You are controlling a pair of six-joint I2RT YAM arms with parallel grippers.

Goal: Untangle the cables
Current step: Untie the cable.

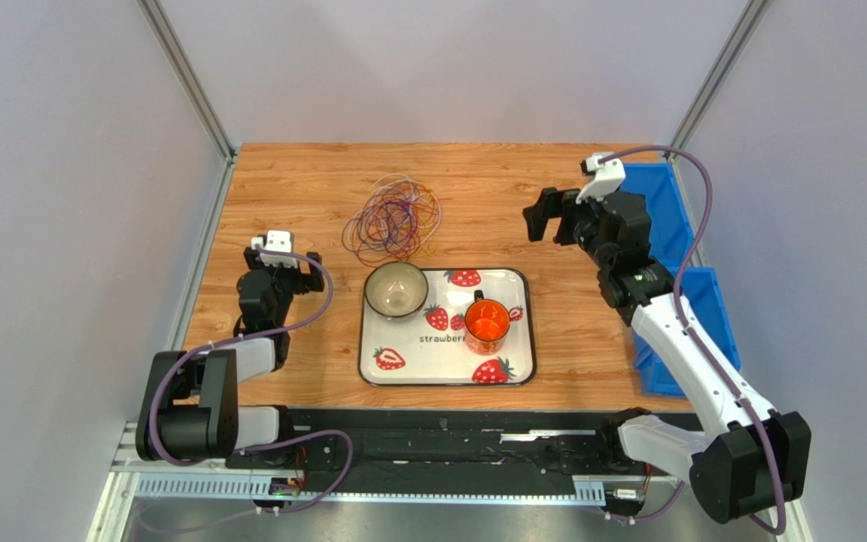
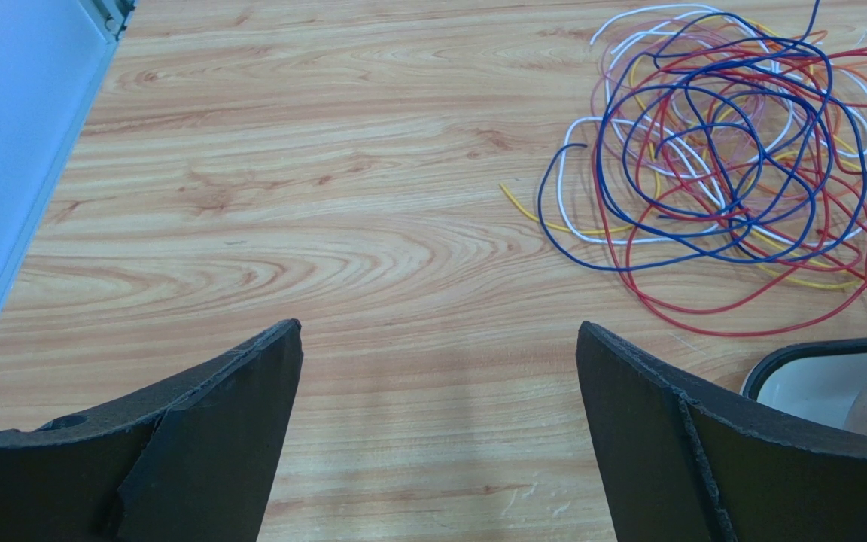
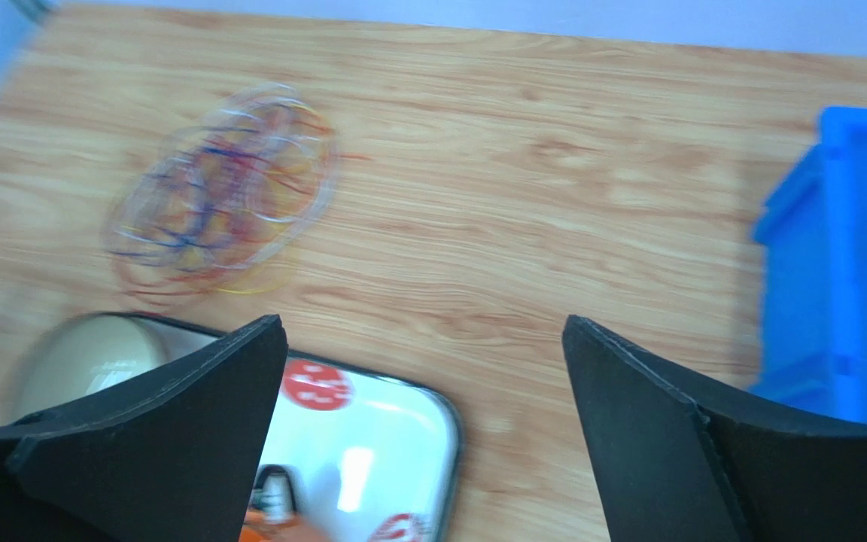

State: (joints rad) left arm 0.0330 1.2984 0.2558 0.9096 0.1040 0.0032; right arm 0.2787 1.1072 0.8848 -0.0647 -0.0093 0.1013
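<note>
Lying heaped at the far centre of the wooden table (image 1: 291,181): thin blue, orange, yellow and red wire cables (image 1: 391,220), all tangled. Left claw (image 2: 436,339) spread, empty, near-left of them. Right claw (image 3: 421,328) spread, empty, to their right. Untangling apparently not begun; every loop left to separate.
</note>
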